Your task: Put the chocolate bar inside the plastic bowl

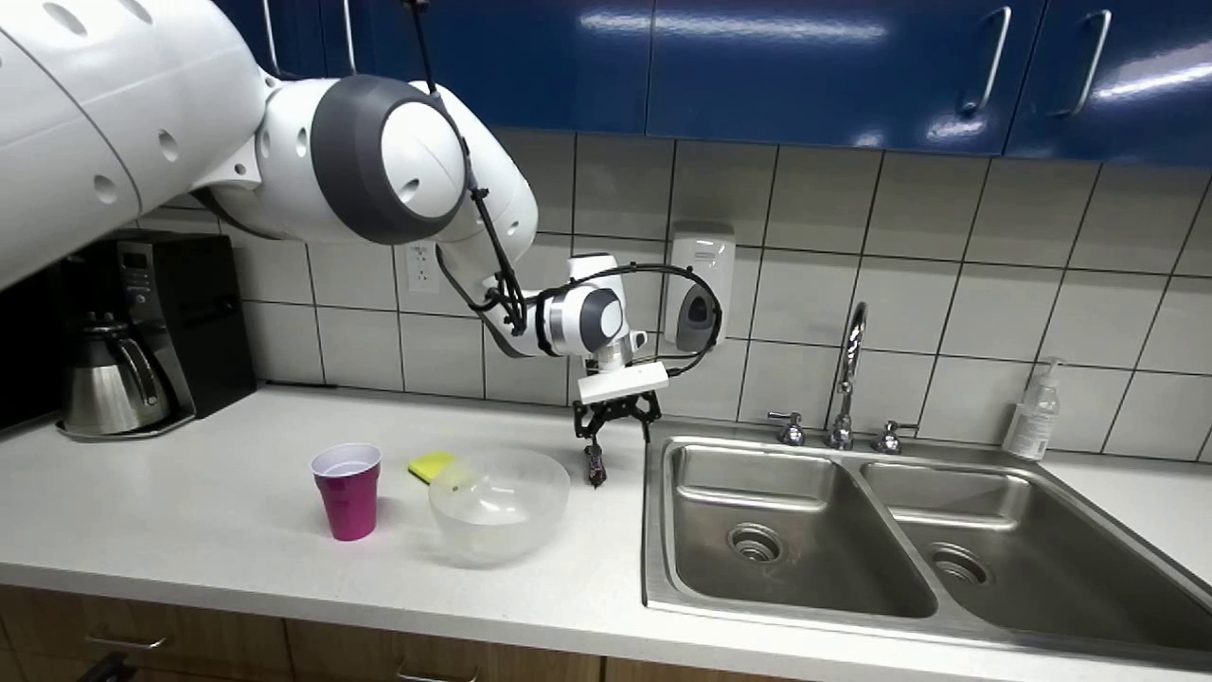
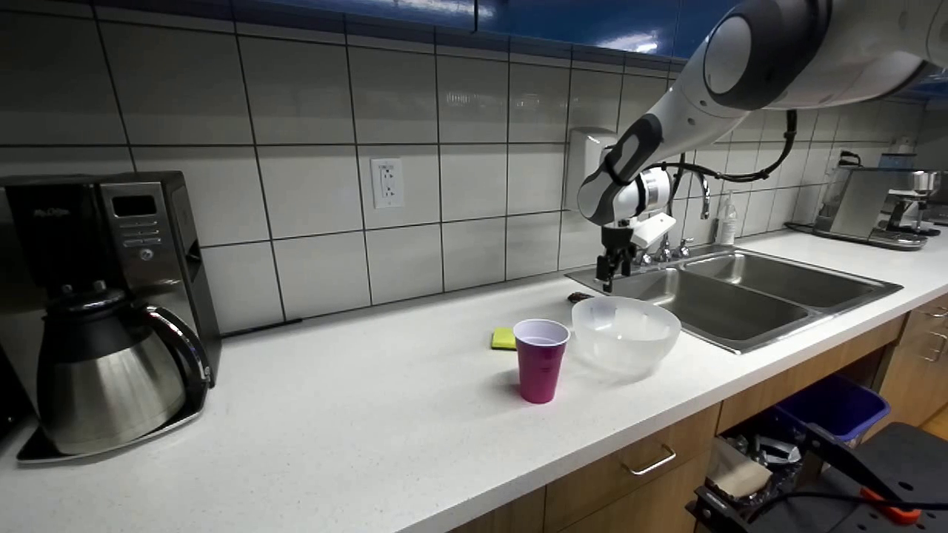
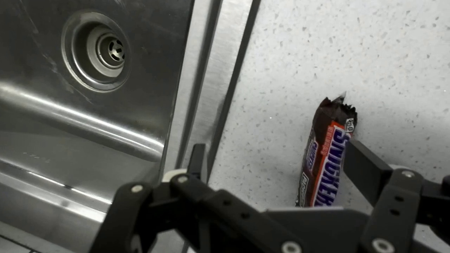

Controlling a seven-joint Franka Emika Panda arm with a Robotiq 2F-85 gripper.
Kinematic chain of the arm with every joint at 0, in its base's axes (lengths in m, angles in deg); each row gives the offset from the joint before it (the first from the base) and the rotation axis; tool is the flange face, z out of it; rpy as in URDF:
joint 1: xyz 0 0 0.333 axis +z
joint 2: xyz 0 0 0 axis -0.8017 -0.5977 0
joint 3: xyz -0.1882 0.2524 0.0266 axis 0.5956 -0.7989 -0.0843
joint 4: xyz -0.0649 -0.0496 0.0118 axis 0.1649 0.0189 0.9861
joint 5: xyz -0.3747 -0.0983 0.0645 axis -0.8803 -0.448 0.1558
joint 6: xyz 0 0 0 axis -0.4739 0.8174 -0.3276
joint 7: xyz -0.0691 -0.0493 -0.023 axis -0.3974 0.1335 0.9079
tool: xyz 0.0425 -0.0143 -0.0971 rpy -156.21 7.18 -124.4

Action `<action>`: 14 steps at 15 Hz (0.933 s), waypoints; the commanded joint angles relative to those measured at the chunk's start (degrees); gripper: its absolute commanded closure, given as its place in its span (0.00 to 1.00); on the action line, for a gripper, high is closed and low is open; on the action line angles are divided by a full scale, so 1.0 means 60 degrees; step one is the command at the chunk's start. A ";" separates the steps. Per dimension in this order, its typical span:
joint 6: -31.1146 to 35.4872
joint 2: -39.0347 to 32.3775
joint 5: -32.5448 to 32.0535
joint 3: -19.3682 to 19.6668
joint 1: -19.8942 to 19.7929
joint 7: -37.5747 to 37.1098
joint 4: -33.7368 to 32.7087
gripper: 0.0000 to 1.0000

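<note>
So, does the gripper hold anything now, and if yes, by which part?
Nothing: the gripper is open, and the Snickers bar lies on the counter.

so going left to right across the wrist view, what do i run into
Sink drain → sink rim → chocolate bar, lying on the counter. The tool is left out, since it spreads across the lower part and overlaps that order.

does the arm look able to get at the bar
Probably yes: in the wrist view the bar shows between the open jaws, nothing seen on top, and the bowl stands apart. One jaw appears right at the bar's edge, so shifting sideways may help.
</note>
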 commanded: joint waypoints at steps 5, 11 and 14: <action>-0.1303 -0.0959 0.0147 -0.0265 0.0132 -0.0114 -0.1718 0.00; -0.1948 -0.1481 0.0217 -0.0286 0.0236 -0.0074 -0.2521 0.00; -0.2182 -0.1661 0.0249 -0.0301 0.0234 -0.0065 -0.2783 0.00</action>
